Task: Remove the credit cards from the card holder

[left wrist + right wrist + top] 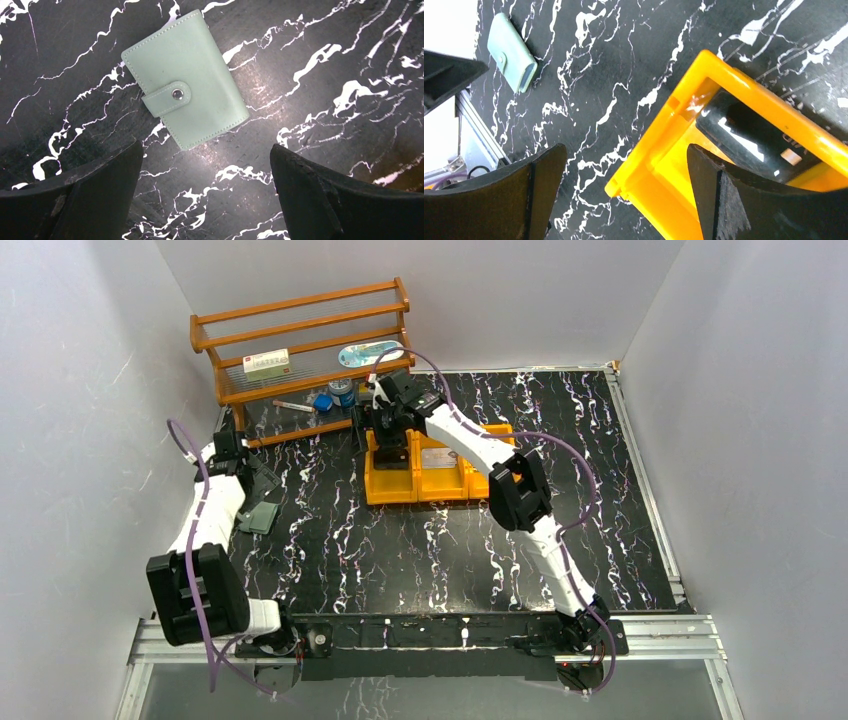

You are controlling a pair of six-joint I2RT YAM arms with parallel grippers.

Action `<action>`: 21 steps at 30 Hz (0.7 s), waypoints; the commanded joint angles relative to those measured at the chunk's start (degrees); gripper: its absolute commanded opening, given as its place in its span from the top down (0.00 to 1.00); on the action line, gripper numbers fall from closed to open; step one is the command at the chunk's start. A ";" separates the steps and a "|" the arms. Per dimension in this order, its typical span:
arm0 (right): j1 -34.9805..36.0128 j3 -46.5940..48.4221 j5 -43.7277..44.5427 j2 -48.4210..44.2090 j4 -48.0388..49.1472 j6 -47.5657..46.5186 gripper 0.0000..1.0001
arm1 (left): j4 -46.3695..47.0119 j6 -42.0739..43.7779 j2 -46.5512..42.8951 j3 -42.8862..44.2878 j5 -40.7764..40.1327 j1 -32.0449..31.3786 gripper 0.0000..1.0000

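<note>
The card holder [185, 82] lies snapped shut on the counter [325, 60] just beyond the wide-open left hand [206, 150], while the right hand [626, 150], also open, hangs over a corner of the orange bin [659, 125].

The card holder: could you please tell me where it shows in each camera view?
Top external: card holder at mid-left of the picture.
Left wrist: upper centre, lying tilted.
Right wrist: top left corner.
Shared landmark: the black, white-veined table it lies on.
</note>
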 commanded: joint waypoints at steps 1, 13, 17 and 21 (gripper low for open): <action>-0.38 -3.09 -3.41 -9.52 1.67 -2.61 0.02 | 0.01 -1.54 3.58 2.76 -5.02 0.70 0.02; -0.35 -28.33 1.87 -29.89 -1.86 -7.47 0.02 | -7.82 -11.71 20.77 10.95 -6.29 5.32 0.02; -0.30 -34.17 2.61 -33.46 -1.91 -7.41 0.02 | -7.67 -11.32 23.13 10.13 -3.79 5.33 0.02; -0.33 -38.78 4.38 -36.27 -2.23 -6.90 0.02 | -6.91 -11.28 20.73 7.00 -1.21 5.33 0.03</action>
